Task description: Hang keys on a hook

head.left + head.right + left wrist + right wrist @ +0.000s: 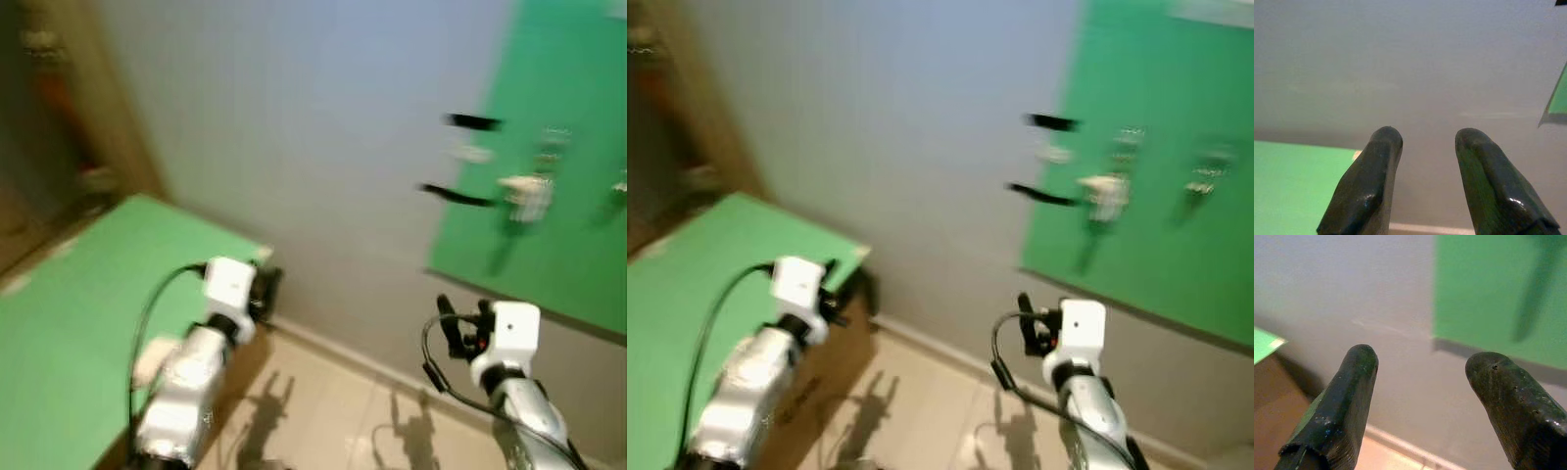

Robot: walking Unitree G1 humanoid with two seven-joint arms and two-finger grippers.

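1. Both of your grippers are empty. The left gripper has its two black fingers spread apart with nothing between them. The right gripper is spread the same way.
2. The keys hang against a green wall panel, up and to the right of both grippers. They are blurred, so you cannot tell whether they already sit on a hook.
3. Two dark strips of tape lie flat at the panel's left edge, one above the other.
4. Your right gripper is the nearer one, low and well apart from the keys.
5. On your left is a green-topped table. Ahead is a pale grey wall, and below it a beige tiled floor.
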